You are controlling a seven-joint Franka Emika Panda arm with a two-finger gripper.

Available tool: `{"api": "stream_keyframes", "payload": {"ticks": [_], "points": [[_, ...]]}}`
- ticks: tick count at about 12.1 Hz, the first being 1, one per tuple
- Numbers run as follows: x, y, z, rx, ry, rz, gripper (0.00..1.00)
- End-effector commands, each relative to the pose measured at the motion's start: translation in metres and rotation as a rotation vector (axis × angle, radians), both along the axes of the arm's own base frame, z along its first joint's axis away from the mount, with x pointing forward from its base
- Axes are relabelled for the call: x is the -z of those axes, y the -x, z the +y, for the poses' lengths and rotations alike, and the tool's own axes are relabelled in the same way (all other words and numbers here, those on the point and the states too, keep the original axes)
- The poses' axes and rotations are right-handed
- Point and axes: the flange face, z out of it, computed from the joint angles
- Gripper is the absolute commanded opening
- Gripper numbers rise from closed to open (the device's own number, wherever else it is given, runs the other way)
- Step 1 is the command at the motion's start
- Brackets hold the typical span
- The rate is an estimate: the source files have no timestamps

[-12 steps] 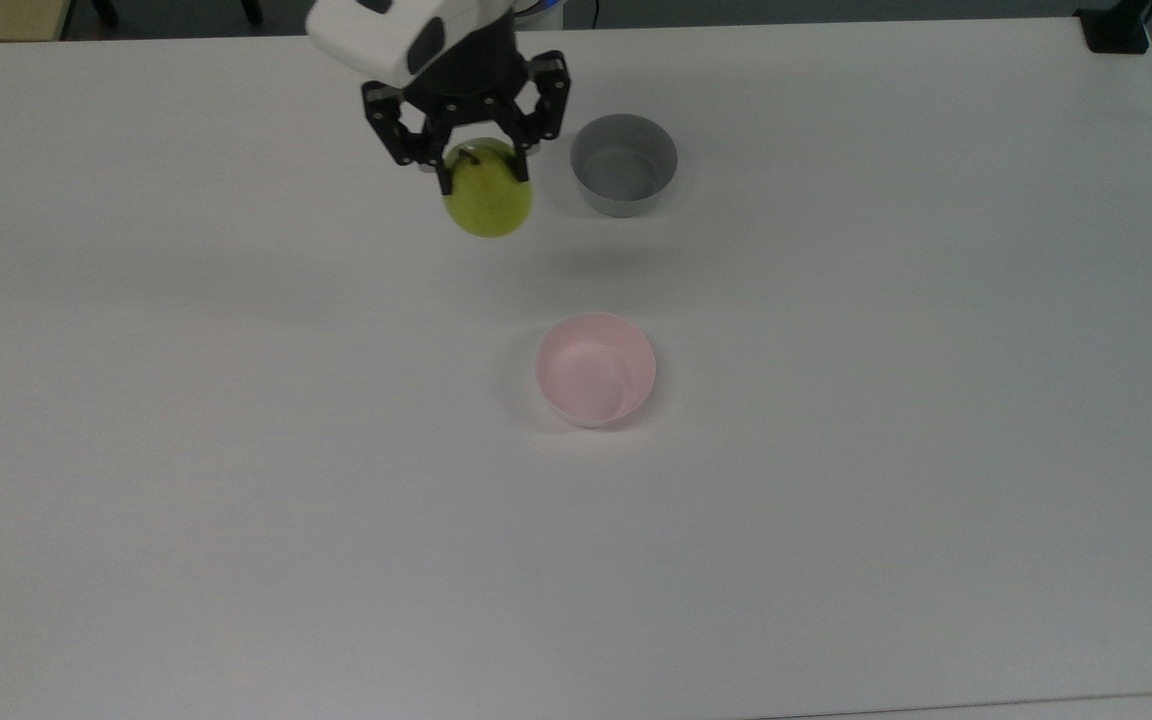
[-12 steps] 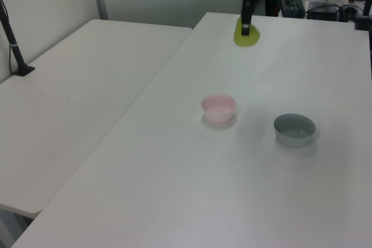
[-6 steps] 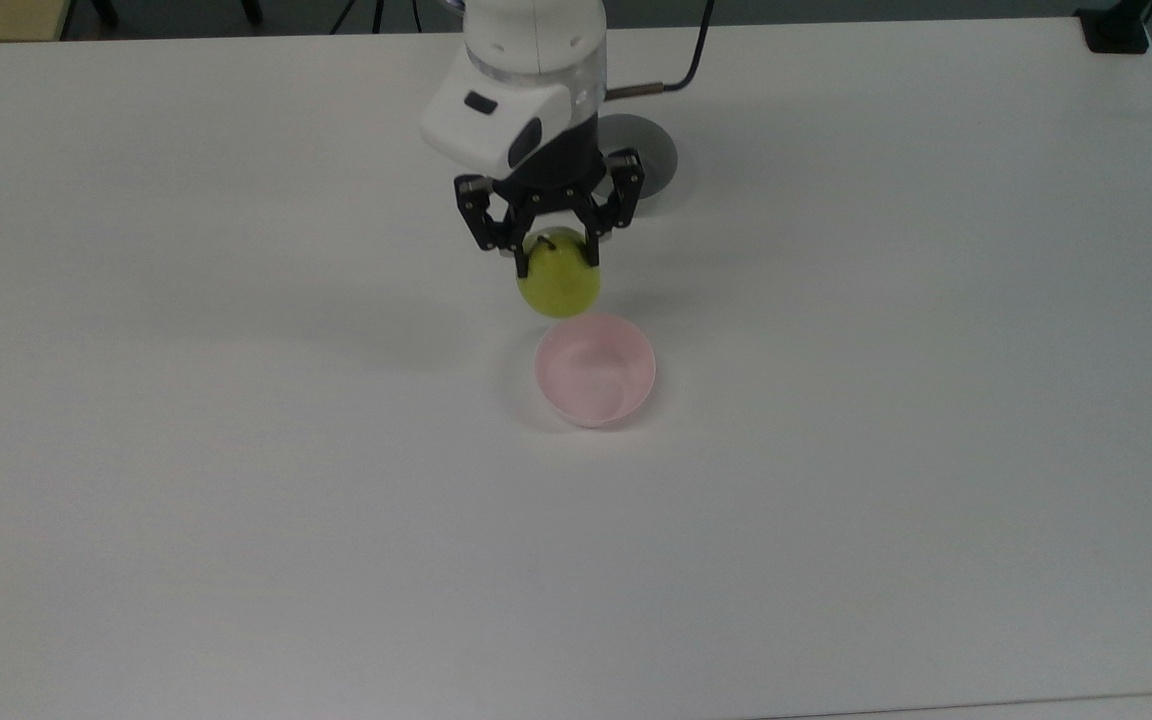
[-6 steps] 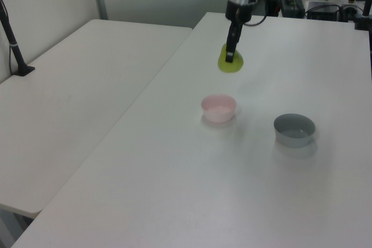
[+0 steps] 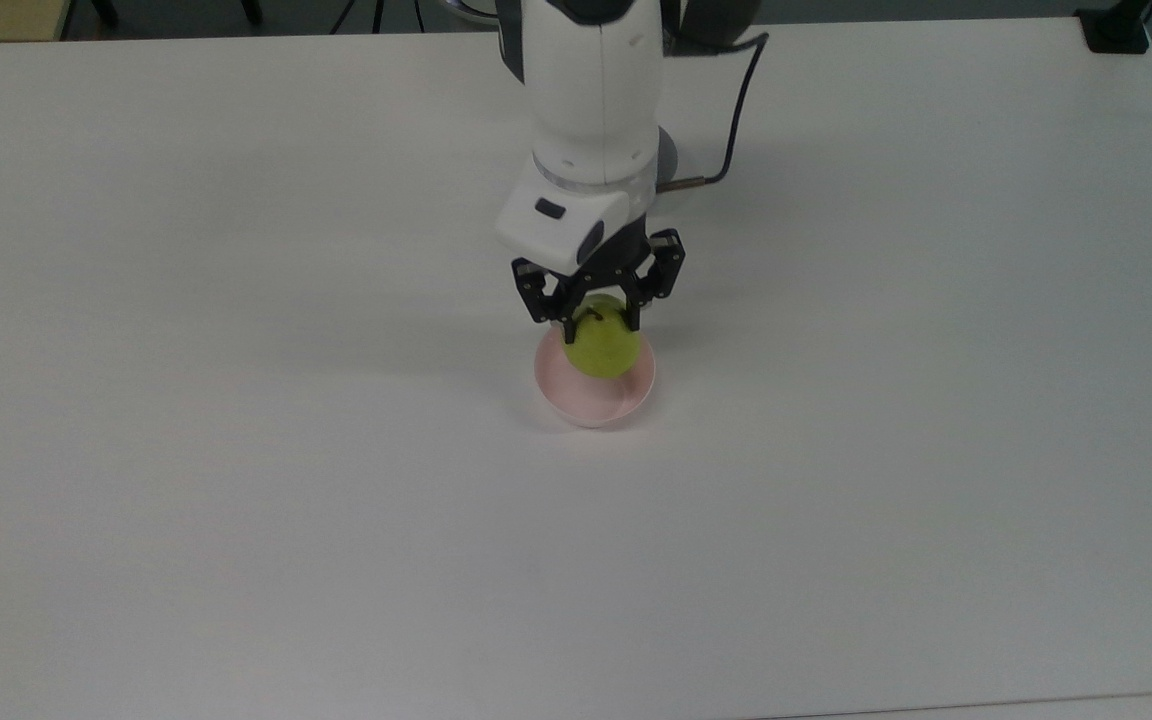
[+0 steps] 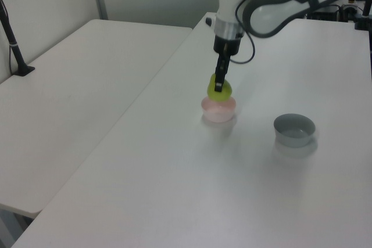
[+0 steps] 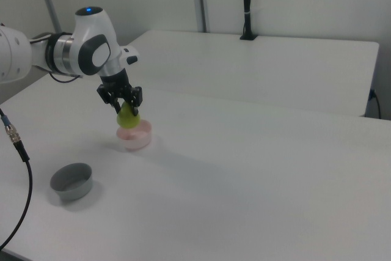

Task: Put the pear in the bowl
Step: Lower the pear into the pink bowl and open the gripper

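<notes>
While the wide white desk (image 5: 236,500) lies bare and smooth in the foreground of the top view, the action sits at mid-desk: the pale pink bowl (image 5: 591,405) stands upright, and the pear (image 5: 601,345) hangs right over its mouth. The pincer (image 5: 598,322) is clamped on the pear's upper part, one black finger on either side. The pear's long axis runs close to vertical, dark stem end up between the fingers, rounded base down toward the bowl; whether the base touches the bowl's inside cannot be told. In the left view, the pear (image 6: 219,88) sits just above the bowl (image 6: 218,110), and the pincer (image 6: 219,85) comes down on it from straight above. Beyond, the white arm rises over the grey bowl (image 6: 294,129), which stands well apart from the pink one. In the right view, a second white desk (image 7: 263,65) adjoins the first, a black post (image 7: 247,4) stands on its far edge, and pale wall panels close the room behind.
</notes>
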Motion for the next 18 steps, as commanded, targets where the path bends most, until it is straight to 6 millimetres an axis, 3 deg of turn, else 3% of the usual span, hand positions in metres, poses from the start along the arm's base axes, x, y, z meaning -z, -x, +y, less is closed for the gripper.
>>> {"api": "stream_keyframes", "payload": {"ticks": [1, 6, 8, 11, 13, 16, 18], "points": [[0.027, -0.004, 0.014, 0.002, 0.004, -0.014, 0.02], [0.046, -0.009, 0.014, -0.013, 0.030, -0.025, 0.02], [0.048, -0.009, 0.013, -0.023, 0.049, -0.030, 0.07], [0.048, -0.010, 0.007, -0.015, 0.050, -0.029, 0.74], [0.042, -0.011, 0.000, -0.004, 0.050, -0.029, 1.00], [0.013, -0.006, -0.012, 0.014, 0.048, -0.015, 1.00], [-0.025, 0.006, -0.027, 0.034, 0.048, 0.017, 1.00]]}}
